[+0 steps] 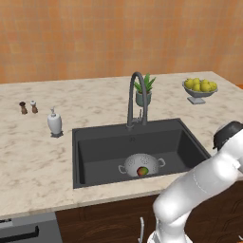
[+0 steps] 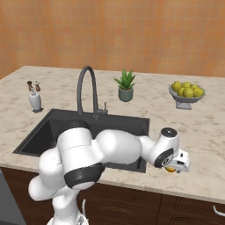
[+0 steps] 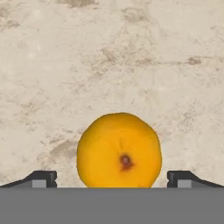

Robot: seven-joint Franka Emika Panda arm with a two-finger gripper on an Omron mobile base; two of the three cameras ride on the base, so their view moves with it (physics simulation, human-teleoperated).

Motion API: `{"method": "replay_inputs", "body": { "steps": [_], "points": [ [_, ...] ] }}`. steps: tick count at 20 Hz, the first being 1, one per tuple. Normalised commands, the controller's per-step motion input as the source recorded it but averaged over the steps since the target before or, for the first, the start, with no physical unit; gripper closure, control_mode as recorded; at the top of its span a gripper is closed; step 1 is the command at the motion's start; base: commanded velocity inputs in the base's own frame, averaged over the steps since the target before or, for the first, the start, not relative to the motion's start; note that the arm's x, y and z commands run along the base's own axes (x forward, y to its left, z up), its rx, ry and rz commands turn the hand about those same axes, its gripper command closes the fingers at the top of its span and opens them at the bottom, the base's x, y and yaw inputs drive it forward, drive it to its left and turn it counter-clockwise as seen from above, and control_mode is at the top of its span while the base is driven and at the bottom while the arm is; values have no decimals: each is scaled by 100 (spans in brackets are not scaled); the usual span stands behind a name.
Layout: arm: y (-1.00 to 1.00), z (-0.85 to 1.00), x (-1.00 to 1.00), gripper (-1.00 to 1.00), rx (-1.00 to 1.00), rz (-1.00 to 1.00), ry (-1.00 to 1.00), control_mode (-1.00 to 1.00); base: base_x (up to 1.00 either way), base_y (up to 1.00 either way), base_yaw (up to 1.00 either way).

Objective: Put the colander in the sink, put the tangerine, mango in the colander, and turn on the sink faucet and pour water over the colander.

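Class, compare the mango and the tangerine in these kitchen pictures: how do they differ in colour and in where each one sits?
Colour: the mango blends red, green and yellow, while the tangerine is plain orange.
Place: the mango lies inside the colander in the sink; the tangerine rests on the marble counter, right of the sink.
Claw: the tangerine sits between the open fingertips of the claw; the mango lies far from it.
Both are small whole fruits.
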Motion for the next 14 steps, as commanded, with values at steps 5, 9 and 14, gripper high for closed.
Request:
{"method": "replay_inputs", "body": {
  "steps": [5,9,14],
  "points": [
    [-27,-9,23,-100,0,0,0,-100,0,0,0],
    [-6,-17,3,100,0,-1,0,-100,0,0,0],
    [0,-16,-21,100,1,-6,1,-100,0,0,0]
  ]
}}
